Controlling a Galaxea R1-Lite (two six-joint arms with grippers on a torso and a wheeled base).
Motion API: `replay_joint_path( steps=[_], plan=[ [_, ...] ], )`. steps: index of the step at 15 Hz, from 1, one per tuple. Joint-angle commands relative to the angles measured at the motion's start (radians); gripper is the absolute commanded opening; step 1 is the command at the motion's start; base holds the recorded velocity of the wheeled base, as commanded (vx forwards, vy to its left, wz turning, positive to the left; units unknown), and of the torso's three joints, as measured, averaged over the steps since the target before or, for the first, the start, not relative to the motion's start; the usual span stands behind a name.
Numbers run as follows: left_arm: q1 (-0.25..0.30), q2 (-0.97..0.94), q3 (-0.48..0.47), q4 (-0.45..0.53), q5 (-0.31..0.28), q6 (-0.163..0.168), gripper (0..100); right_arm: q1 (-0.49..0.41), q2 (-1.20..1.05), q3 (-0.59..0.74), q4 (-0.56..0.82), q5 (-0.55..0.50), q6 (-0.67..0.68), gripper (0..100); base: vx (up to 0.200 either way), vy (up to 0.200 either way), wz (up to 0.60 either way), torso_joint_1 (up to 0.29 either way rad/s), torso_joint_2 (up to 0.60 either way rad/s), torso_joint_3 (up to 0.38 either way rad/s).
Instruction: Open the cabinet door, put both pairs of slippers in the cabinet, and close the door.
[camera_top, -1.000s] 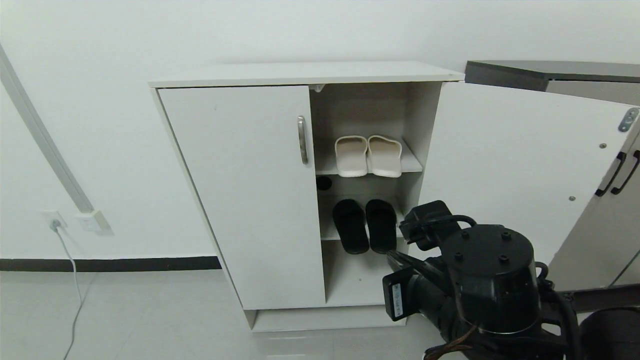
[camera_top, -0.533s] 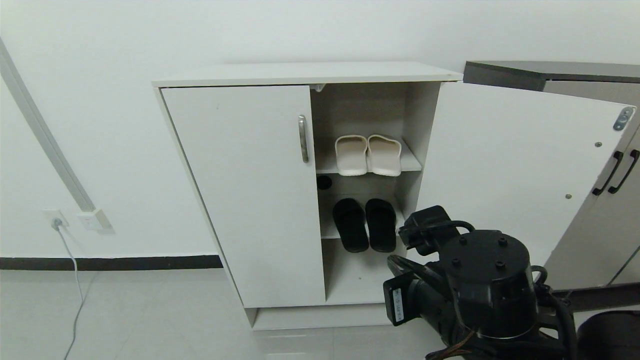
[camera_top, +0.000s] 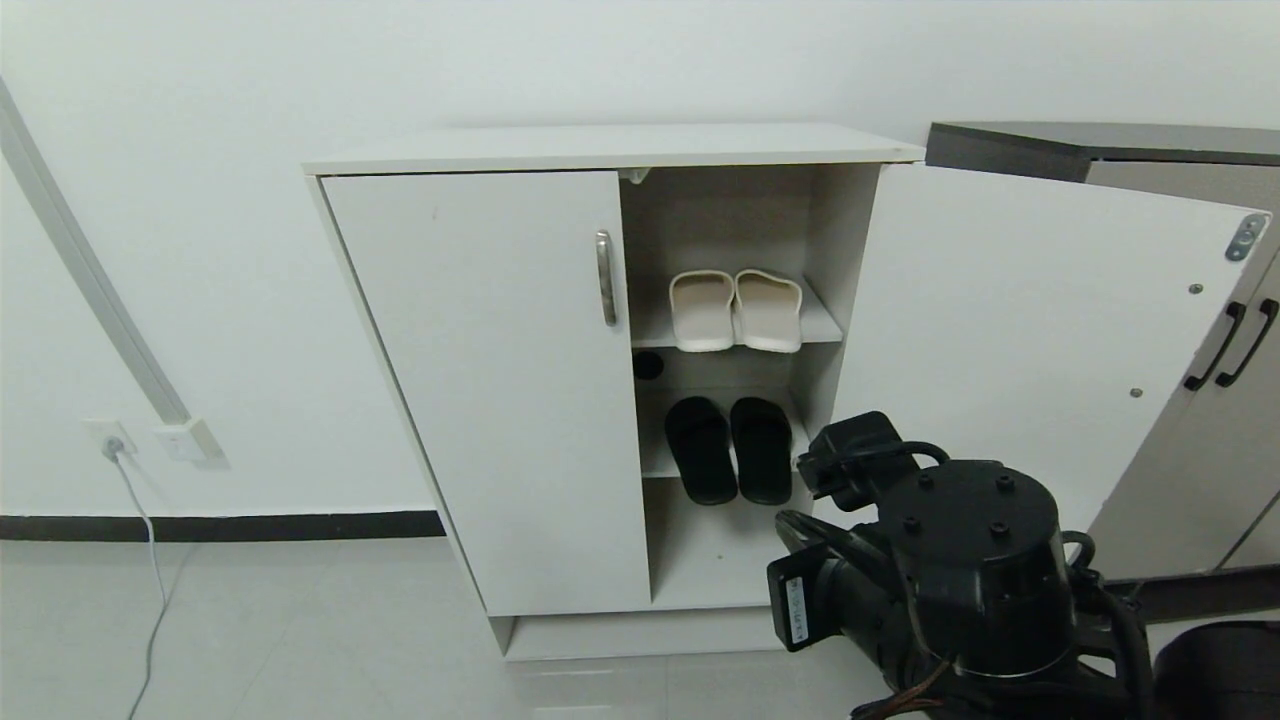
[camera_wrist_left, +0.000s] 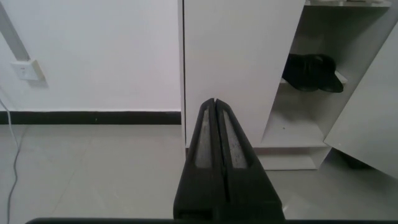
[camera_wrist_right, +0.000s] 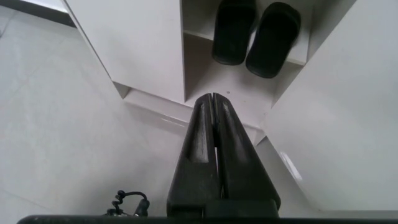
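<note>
Right gripper has its two fingers pressed flat together, nothing between them, pointing forward at the open bottom compartment of the cabinet. Left gripper is the same story: fingers closed tight, empty, aimed at the closed left door.

Beyond the right gripper's tip lie the black slippers on the middle shelf, side by side, long axes running front to back, near ends poking past the shelf's front edge. Which end is the toe, I can't tell.

From the head view comes the upper shelf: the white slippers sit there, parallel, lined up the same way as the black pair one level down. Its right wrist counterpart gives the bottom compartment's floor and the plinth edge below it.

Right of that gripper, the open door stands swung wide, its leaf close beside the right arm. Left of the opening, the handle hangs upright on the shut door.
</note>
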Motion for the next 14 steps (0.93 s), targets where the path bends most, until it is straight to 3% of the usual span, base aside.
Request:
replay_joint_path(
  steps=[1, 5, 14],
  plan=[
    [0.0, 0.001, 0.0, 0.0, 0.001, -0.001, 0, 0.0, 0.003, 0.0, 0.0, 0.0, 0.0, 0, 0.0, 0.0, 0.0, 0.0, 0.0, 0.0],
    [0.0, 0.001, 0.0, 0.0, 0.001, -0.001, 0, 0.0, 0.003, -0.002, 0.0, -0.001, -0.002, 0, 0.0, 0.0, 0.0, 0.005, -0.08, -0.133],
    [0.0, 0.001, 0.0, 0.0, 0.001, -0.001, 0, 0.0, 0.006, 0.0, 0.0, -0.001, -0.002, 0, 0.0, 0.0, 0.0, 0.079, -0.46, -0.351]
  ],
)
